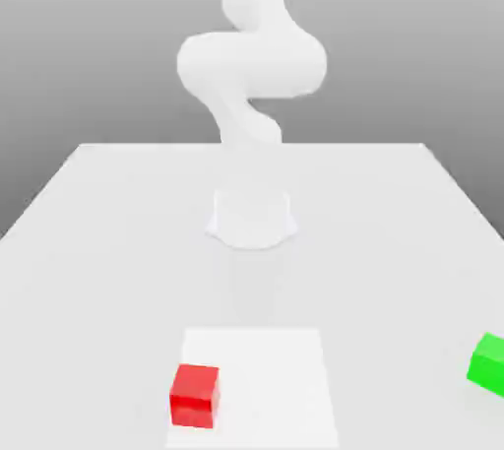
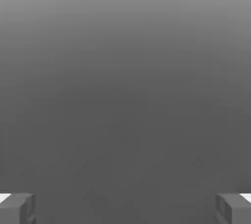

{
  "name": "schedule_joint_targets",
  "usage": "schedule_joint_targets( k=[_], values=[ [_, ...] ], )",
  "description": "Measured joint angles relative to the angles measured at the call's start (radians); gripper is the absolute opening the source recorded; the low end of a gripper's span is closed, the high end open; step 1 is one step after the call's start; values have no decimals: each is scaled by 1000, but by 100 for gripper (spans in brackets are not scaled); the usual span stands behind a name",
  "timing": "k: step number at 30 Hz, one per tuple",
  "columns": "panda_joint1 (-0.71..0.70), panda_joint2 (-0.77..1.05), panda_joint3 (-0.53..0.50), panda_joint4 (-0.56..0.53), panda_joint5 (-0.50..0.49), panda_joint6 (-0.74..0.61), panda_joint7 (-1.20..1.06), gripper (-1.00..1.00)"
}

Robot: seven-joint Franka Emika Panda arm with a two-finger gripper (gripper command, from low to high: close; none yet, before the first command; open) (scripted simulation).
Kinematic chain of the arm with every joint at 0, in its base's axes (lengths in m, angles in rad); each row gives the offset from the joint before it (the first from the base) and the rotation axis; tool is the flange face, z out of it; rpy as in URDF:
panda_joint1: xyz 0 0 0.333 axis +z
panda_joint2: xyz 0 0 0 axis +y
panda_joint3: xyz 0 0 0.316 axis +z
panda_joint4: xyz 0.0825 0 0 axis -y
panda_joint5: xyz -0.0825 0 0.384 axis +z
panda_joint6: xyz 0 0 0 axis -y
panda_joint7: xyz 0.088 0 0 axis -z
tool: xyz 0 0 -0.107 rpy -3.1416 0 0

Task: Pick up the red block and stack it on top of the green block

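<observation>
Holding my gripper (image 2: pixel 125 208) wide open and empty; risking knocking red block (image 1: pixel 195 395) aside by descending off-centre.

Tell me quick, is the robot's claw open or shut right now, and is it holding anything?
Gripper: open, fingers spread wide apart, nothing between them.

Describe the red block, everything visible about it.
The red block is a small plain cube, uniformly bright red with a matte look and a darker shaded front face. It sits flat and upright on the white square on the table, near the front edge, left of centre in the exterior view. Nothing but the white square touches it.
</observation>
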Motion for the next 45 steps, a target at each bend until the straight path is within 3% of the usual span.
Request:
schedule_joint_targets(
  k=[14,23,28,29,36,41,45],
  values=[
    [-58,514,-30,-138,-45,221,9,0],
    [-91,839,-44,-224,18,365,-50,0],
    [-104,1020,-30,-209,42,506,-70,0],
    [-105,1047,-28,-205,44,528,-71,-100],
    [-108,1049,-26,-205,42,530,-69,-100],
    [-106,894,-29,-228,26,399,-57,-100],
    [2,874,57,-197,-5,342,16,-100]
  ],
)
